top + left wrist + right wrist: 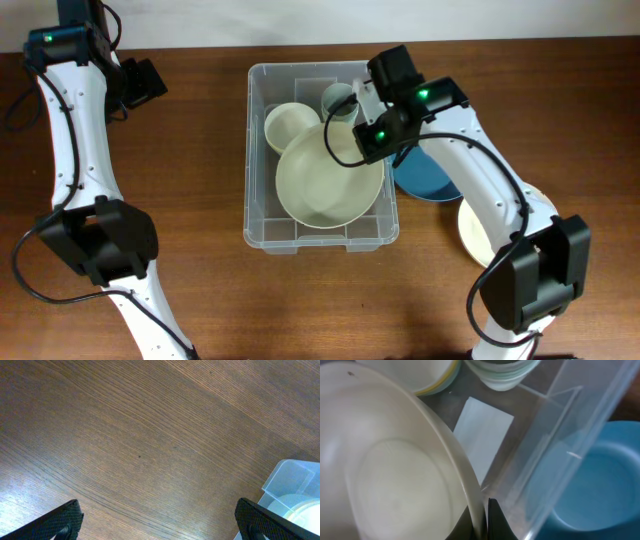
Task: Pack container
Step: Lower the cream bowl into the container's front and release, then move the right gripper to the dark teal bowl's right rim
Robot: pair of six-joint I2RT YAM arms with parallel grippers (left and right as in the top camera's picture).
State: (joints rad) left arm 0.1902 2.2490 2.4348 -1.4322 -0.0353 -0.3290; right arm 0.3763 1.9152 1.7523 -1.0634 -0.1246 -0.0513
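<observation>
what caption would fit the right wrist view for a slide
The right gripper pinches the large cream bowl by its rim inside the container, blue plate outside its wall.

The black left gripper (pixel 160 525) is spread wide, its arm reaching back. The right gripper (pixel 480 517) pinches the rim of a big cream bowl (pixel 395 475).
</observation>
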